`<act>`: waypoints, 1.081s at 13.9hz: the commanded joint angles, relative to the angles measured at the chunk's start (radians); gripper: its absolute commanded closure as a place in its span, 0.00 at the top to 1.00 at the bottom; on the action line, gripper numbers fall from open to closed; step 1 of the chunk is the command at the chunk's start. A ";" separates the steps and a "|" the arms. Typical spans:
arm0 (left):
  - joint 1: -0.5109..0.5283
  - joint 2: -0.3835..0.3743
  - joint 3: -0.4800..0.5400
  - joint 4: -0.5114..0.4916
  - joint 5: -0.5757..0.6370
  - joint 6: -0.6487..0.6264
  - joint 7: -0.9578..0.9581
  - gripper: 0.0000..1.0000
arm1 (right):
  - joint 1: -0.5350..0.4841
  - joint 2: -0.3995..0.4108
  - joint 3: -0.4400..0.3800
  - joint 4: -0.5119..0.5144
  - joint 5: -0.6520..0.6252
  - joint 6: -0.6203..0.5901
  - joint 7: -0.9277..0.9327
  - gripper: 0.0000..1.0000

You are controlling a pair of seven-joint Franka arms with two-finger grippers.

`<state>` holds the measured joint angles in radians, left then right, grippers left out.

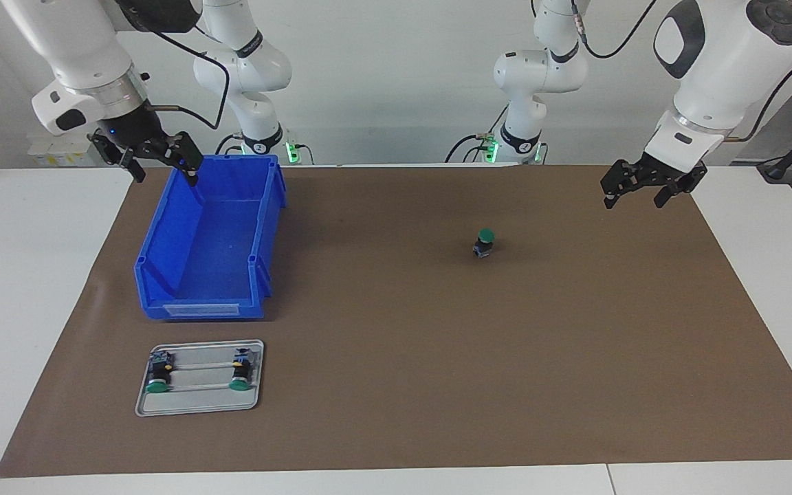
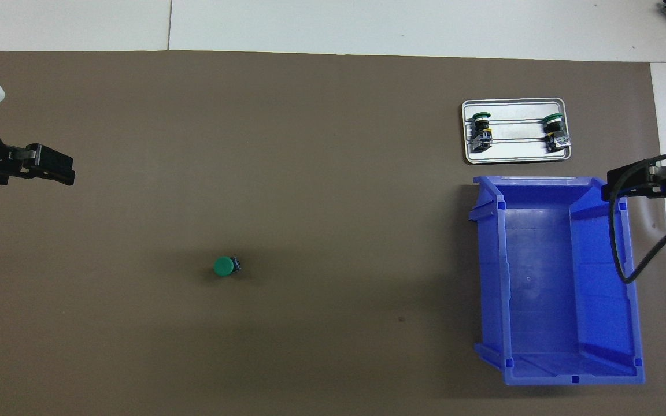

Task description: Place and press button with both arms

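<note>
**One loose button, two idle grippers: where this could slip**

One button (image 1: 483, 243) stood upright, alone on the brown mat (image 1: 396, 412), right of centre in the facing view and well apart from everything else. Two more buttons (image 1: 158, 375) (image 1: 240, 373) lay on their sides in the tray (image 1: 200, 405) at that view's lower left, just below the blue bin (image 1: 203, 247).

The left gripper (image 1: 647, 189) hung at the right edge of the facing view, jaws released and empty, over the mat's upper right corner. The right gripper (image 1: 155, 157) hung at the upper left, over the bin's top rim, also released and empty.

The risks, as I judged them: the button looked small and top-heavy, so a finger arriving off-centre would likely tip or skate it across the mat. A press from one arm without the other steadying the base could topple it. The right gripper sat close to the bin's wall, and a low sweep toward the centre might clip that rim and drag the bin. With three alike, reaching for a tray button by mistake was possible too.
</note>
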<state>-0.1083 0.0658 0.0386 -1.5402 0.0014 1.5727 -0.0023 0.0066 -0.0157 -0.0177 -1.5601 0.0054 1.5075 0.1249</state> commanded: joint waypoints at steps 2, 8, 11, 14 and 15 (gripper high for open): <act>0.010 -0.029 -0.008 -0.035 0.019 0.009 0.008 1.00 | -0.014 -0.021 0.012 -0.021 0.015 -0.001 -0.024 1.00; 0.012 -0.029 -0.008 -0.035 0.019 0.009 0.008 1.00 | -0.014 -0.021 0.012 -0.021 0.016 -0.001 -0.024 1.00; 0.012 -0.029 -0.008 -0.035 0.019 0.009 0.008 1.00 | -0.014 -0.021 0.012 -0.021 0.015 -0.001 -0.024 1.00; 0.012 -0.029 -0.008 -0.035 0.019 0.009 0.008 1.00 | -0.014 -0.023 0.012 -0.023 0.016 -0.012 -0.025 1.00; 0.010 -0.029 -0.008 -0.035 0.019 0.009 0.008 1.00 | -0.014 -0.027 0.012 -0.020 0.015 -0.010 -0.024 1.00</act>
<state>-0.1083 0.0658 0.0386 -1.5402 0.0014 1.5727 -0.0023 0.0066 -0.0160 -0.0177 -1.5601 0.0054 1.5040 0.1249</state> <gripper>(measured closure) 0.000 0.000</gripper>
